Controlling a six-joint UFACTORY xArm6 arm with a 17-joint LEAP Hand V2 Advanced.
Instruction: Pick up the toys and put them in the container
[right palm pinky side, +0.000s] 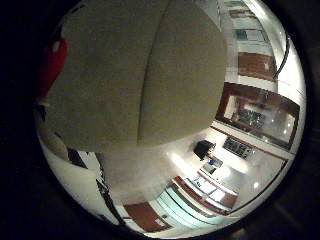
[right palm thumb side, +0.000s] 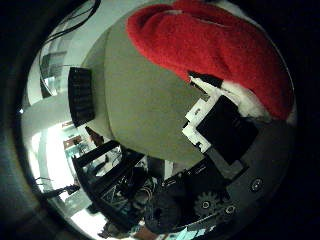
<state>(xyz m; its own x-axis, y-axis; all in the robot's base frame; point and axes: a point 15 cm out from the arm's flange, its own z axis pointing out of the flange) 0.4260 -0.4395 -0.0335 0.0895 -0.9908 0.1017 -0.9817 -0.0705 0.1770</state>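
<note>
A red fleece toy with white trim is large in the thumb side view and shows small at the left edge of the little finger side view; a beige tabletop fills much of both palm views. In the thumb side view, a white and black finger (right palm thumb side: 220, 125) of my right hand (right palm thumb side: 225, 165) shows over the beige tabletop just beside the red toy, where a white fluffy trim (right palm thumb side: 240, 97) shows. The tabletop is right beneath and behind the toy. No container shows in either view.
Beyond the tabletop is the room: wood-panelled walls and a glass partition (right palm pinky side: 255, 110), a dark chair (right palm pinky side: 204, 148), dark furniture frames (right palm thumb side: 107, 170) and a black slatted panel (right palm thumb side: 81, 96).
</note>
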